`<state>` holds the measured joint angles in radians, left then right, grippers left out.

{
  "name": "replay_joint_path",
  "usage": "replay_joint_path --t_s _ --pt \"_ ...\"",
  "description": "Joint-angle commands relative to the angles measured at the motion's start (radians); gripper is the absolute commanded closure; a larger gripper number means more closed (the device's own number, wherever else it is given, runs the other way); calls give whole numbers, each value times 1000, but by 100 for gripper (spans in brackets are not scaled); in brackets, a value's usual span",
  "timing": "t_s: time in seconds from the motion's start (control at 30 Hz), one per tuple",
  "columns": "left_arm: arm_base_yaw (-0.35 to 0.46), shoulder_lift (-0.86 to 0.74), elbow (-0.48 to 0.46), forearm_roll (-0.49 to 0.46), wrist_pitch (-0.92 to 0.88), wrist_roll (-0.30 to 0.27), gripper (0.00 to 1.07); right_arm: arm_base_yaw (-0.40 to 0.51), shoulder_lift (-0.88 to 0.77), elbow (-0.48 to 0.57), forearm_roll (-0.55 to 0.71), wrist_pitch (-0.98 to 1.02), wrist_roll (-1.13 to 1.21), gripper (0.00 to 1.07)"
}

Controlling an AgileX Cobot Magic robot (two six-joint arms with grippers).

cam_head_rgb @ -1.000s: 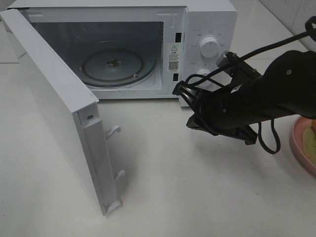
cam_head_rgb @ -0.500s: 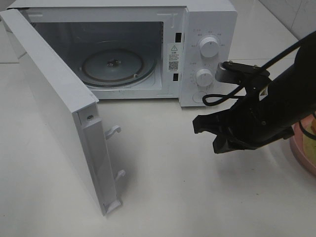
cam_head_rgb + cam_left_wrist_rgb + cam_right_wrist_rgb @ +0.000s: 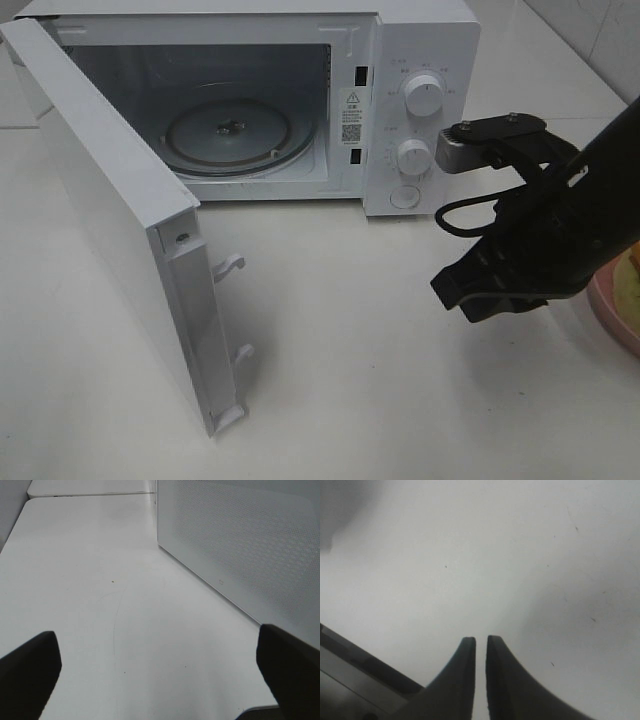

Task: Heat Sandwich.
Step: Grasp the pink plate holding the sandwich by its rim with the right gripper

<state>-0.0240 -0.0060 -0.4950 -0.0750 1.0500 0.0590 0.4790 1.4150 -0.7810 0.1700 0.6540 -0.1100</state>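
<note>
right claw (image 3: 480, 641) has moved away from the microwave (image 3: 420, 40) knobs and down toward the pink plate (image 3: 605, 312). its fingers are narrow, just a thin gap apart, with nothing between them, over bare desk (image 3: 350, 400). the sandwich (image 3: 633, 270) sits on the plate at the far right edge, mostly hidden by the arm. left claw (image 3: 160, 677) is wide and holds nothing, high over the desk beside the open door (image 3: 100, 200).
</note>
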Motion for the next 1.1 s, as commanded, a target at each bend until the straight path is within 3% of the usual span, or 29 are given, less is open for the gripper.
replay_joint_path --t_s 0.03,0.13,0.17,0.23,0.27,0.3,0.4,0.57,0.7,1.1 --pt "-4 -20 4 -5 -14 -2 7 -2 -10 -43 -51 85 -20 85" --pt "-4 -20 4 -5 -14 -2 7 -2 -11 -68 -60 110 -20 75" --pt "-4 -20 4 -5 -14 -2 7 -2 -11 -89 -65 122 -20 61" --pt "-4 -20 4 -5 -14 -2 7 -2 -11 -105 -80 132 -21 44" --pt "-4 -20 4 -5 -14 -2 7 -2 -11 -105 -80 132 -21 44" --pt "-4 -20 4 -5 -14 -2 7 -2 -11 -119 -97 139 -21 24" --pt "-4 -20 4 -5 -14 -2 7 -2 -11 -138 -115 162 -40 4" --pt "-4 -20 4 -5 -14 -2 7 -47 -11 -165 -123 215 -61 5" --pt "-4 -20 4 -5 -14 -2 7 -135 -11 -204 -170 284 -61 6" --pt "-4 -20 4 -5 -14 -2 7 -310 -10 -211 -182 352 -55 8"
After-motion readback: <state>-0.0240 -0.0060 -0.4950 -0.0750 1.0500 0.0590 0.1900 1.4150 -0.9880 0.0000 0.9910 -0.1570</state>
